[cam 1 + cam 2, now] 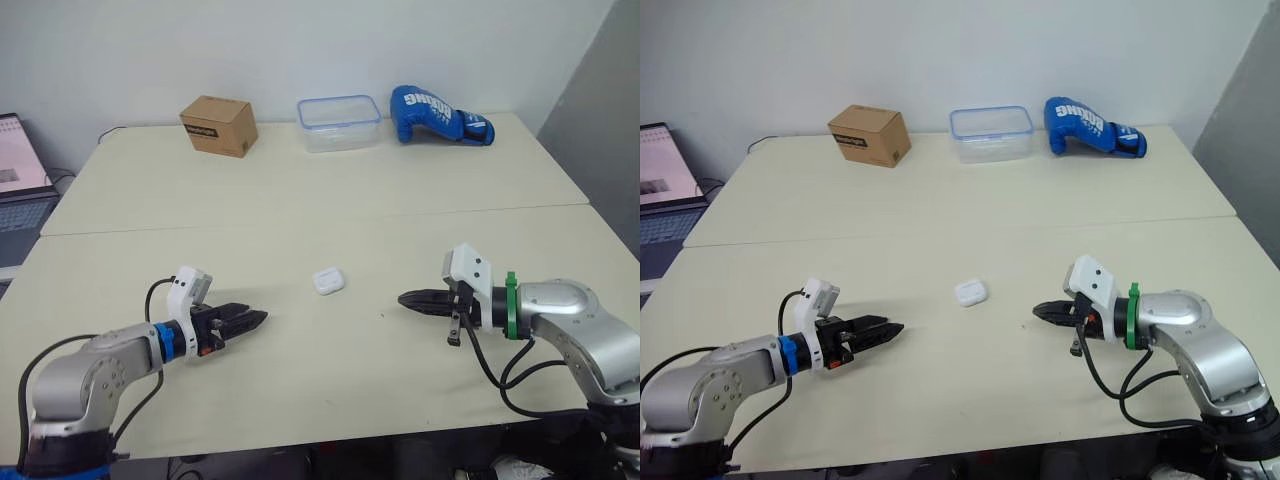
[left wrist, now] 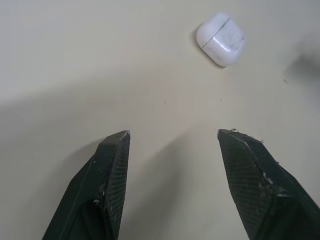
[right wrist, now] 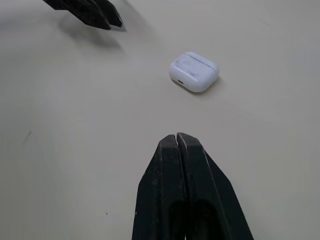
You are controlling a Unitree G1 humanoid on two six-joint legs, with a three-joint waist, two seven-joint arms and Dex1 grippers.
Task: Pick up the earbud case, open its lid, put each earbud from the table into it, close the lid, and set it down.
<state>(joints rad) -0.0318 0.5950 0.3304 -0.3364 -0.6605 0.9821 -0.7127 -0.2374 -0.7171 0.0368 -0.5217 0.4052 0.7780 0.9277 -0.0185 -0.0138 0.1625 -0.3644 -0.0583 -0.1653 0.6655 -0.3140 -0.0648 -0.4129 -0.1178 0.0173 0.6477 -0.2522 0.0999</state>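
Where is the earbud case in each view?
Left eye view: earbud case between left gripper and right gripper.
Right eye view: earbud case, likewise.
Left wrist view: earbud case ahead of open left gripper.
Right wrist view: earbud case ahead of shut right gripper.
Shared landmark: left gripper.

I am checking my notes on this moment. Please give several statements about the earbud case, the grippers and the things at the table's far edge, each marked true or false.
1. The earbud case lies on the table with its lid closed. True.
2. The left gripper holds the case. False: it is open, apart from the case.
3. The right gripper is shut, holding nothing. True.
4. The boxing glove is red. False: it is blue.
5. The cardboard box stands left of the plastic container. True.
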